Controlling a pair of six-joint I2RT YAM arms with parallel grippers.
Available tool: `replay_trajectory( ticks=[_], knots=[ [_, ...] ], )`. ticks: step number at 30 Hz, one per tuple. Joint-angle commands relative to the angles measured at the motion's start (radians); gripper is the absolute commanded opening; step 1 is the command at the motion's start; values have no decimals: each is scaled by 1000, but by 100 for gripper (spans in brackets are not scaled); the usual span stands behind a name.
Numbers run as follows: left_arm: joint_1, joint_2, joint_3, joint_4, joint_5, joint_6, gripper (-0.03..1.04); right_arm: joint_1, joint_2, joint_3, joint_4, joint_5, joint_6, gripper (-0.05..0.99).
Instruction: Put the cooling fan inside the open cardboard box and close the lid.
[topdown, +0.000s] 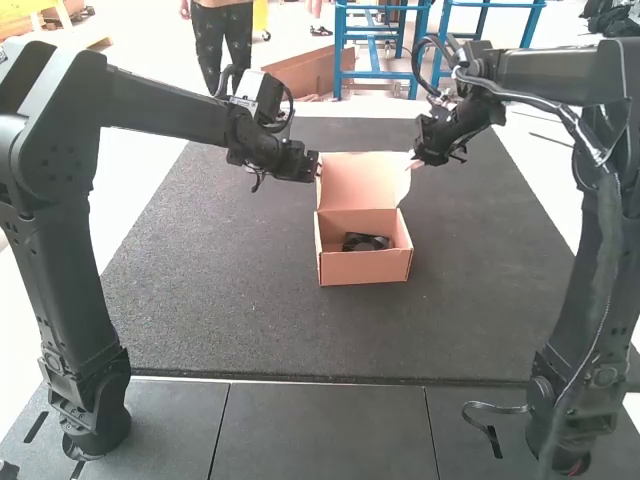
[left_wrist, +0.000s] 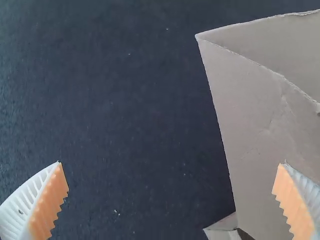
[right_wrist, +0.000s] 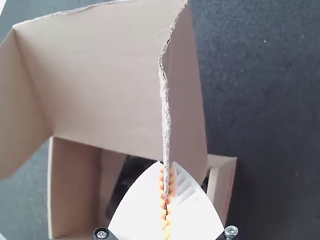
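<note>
Cooling fan (topdown: 363, 241) is sitting down inside the cardboard box (topdown: 365, 268), showing as a dark round shape just behind the front wall. The box is sitting roughly mid-way across the dark mat (topdown: 200, 290). Its lid (topdown: 358, 182) is standing upright off the far wall, so the top is wide open.

The right gripper (right_wrist: 165, 172) is coming in from the right and pinching the lid's side flap (right_wrist: 182, 105). Its two white ribbed fingers are squeezing together on the flap's thin edge, with the orange pads pressing the cardboard from both sides.

The left gripper (left_wrist: 170, 165) is hanging at the lid's left edge, up near the top corner, with its fingers spread wide apart. Its pads (left_wrist: 49, 202) aren't clamping anything. The cardboard edge is running between the two fingers, much closer to one of them, and I can't tell if that finger is actually touching it.

Both arms are stretching in over the mat from their own sides, and both grippers are up at about the height of the lid's top.
</note>
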Motion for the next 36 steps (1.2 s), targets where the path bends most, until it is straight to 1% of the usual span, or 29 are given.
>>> replay_trajectory(
  ticks=[1,11,14,15,21,26,28,33,36],
  knots=[
    [-5,-25,26,4,8,-7,97,27,-51,-38,-12,-1,-9,-1],
    [-5,-51,-13,-10,11,-1,97,55,-115,-129,-11,-4,-20,-1],
    [-7,-60,-28,-33,17,7,97,59,-129,-147,-11,-4,-20,-1],
    [-7,-63,-33,-44,19,18,97,59,-133,-155,-11,-4,-20,-1],
    [-15,-69,-42,-104,35,24,97,61,-160,-186,-12,-3,-20,-1],
    [-16,-87,-49,-104,55,24,97,61,-183,-219,-12,-3,-20,-1],
    [-18,-95,-57,-104,72,19,97,61,-190,-233,-11,-3,-20,-1],
    [-19,-117,-80,-104,81,21,97,72,-206,-258,-11,-3,-20,-1],
    [-19,-129,-97,-107,111,18,97,82,-216,-271,-11,-3,-20,-1]
  ],
)
